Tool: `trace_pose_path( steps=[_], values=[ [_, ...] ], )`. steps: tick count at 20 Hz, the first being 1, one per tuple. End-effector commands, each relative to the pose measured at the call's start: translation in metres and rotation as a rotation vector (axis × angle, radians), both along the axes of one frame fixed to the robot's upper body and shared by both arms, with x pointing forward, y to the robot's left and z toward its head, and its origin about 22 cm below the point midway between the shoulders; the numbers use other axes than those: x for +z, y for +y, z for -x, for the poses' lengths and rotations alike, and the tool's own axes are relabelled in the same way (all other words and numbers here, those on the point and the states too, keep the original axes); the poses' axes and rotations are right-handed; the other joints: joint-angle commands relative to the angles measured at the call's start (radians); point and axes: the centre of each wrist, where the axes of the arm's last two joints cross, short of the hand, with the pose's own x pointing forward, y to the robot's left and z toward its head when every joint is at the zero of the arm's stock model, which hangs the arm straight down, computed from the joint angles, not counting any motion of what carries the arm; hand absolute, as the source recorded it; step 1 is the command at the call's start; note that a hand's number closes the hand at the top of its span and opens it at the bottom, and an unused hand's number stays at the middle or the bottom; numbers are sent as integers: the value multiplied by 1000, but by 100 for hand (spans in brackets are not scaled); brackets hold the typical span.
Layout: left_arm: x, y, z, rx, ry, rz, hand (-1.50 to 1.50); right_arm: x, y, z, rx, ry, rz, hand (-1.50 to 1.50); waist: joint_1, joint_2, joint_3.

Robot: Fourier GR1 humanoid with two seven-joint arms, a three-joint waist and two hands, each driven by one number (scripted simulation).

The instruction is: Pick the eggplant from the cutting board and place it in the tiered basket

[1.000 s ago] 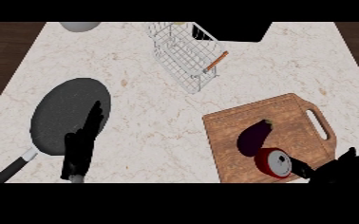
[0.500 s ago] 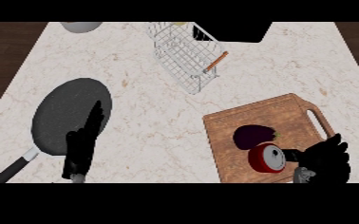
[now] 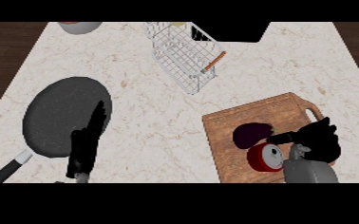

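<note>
Dark purple eggplant (image 3: 250,134) lies on the brown wooden cutting board (image 3: 231,156), approx mid-board, w/ a red round object (image 3: 265,157) touching it on the near side. Right hand (image 3: 316,141) sits at the eggplant's right end; thumb/fingertip reaches toward the stem end, fingers relaxed and apart, not closed round anything yet. Prob set there for a side-on grasp so the red object doesn't get in the way. Left hand (image 3: 87,142) rests w/ fingers straight over the edge of the dark grey round frying pan (image 3: 63,116), well apart from the job, just parked. White wire tiered basket (image 3: 181,56) stands at the counter's far side, well apart from the board, tilted in view; small orange item (image 3: 214,62) at its rim. Eggplant not yet lifted, so grasp is the step in hand
</note>
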Motion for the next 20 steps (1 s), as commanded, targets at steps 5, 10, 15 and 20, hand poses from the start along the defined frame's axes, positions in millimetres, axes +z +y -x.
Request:
trace_pose_path(
  steps=[5,10,15,20],
  values=[
    [5,4,-2,0,2,-3,0,-5,-7,-25,-187,262,-119,-150,1,-5,1],
    [2,3,3,-9,10,-3,0,-4,-10,-38,-196,276,-150,-150,3,-7,1],
    [-1,2,5,6,6,-7,0,-9,-16,-47,-229,307,-165,-150,-4,-7,1],
    [-6,7,5,-5,15,-12,0,-13,-16,-53,-239,317,-221,-150,-10,-7,1]
  ],
)
